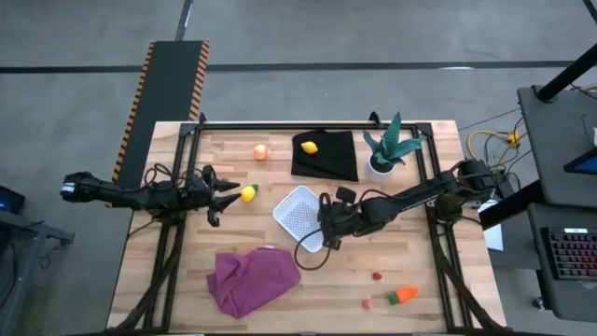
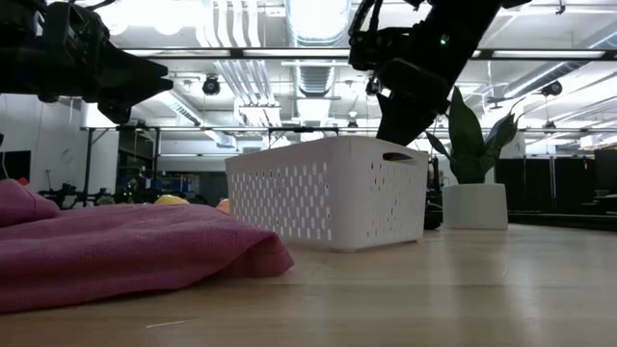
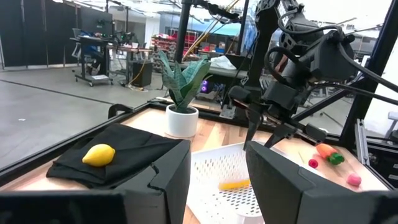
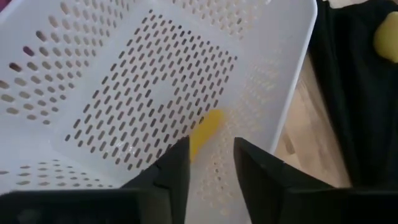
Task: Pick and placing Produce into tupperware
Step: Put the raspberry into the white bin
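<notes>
The white perforated container stands on the table's middle, also in the low view. My right gripper hangs open over its right corner, fingers at the wall. A blurred yellow piece shows at that wall's foot; it is inside. My left gripper is open, raised above the table, just left of a yellow pepper lying beside the container. A lemon rests on the black cloth. The peach ball lies a little left of the cloth.
A purple cloth is heaped near the front edge. The carrot, a red piece and a pink piece lie on the near right. A potted green plant stands beside the black cloth. A dark cable loops by the container.
</notes>
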Tool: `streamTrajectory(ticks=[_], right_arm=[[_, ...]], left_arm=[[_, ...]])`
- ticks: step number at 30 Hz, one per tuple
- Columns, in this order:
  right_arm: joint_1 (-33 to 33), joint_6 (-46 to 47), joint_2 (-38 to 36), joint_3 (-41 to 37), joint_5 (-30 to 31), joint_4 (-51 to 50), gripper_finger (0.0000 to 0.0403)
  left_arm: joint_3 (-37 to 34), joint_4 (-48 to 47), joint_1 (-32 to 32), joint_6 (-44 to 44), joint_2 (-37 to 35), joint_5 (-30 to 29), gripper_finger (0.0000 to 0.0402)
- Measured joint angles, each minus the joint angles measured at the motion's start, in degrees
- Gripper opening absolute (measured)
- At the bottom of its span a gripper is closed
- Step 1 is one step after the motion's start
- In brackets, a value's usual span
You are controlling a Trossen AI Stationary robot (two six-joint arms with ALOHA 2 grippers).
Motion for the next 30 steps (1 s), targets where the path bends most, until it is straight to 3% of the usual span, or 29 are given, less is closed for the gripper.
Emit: streamTrajectory(ticks=[6,13,20,26,30], right_arm=[[0.02,-0.34,-2.08,0.26,0.02,-3.02,0.0154],[3.9,6.24,-10.45,-0.37,-0.22,-7.39,0.0151],[15.19,8.75,-21.45,-3.98,-6.24,-10.1,0.0136],[26.72,21.46,-29.74,-8.07,-6.21,-12.98,0.0127],[33.09,26.67,-31.12,-11.32,-5.84,-12.86,0.0136]], left_arm=[[0.0,0.01,-0.02,-0.04,0.27,0.01,0.0142],[0.0,0.13,-0.01,2.32,0.24,0.02,0.0142],[0.0,0.51,0.0,4.44,-0.09,0.02,0.0142],[0.0,0.5,-0.02,4.48,-0.06,0.0,0.0142],[0.0,0.52,-0.01,4.42,0.29,0.01,0.0142]])
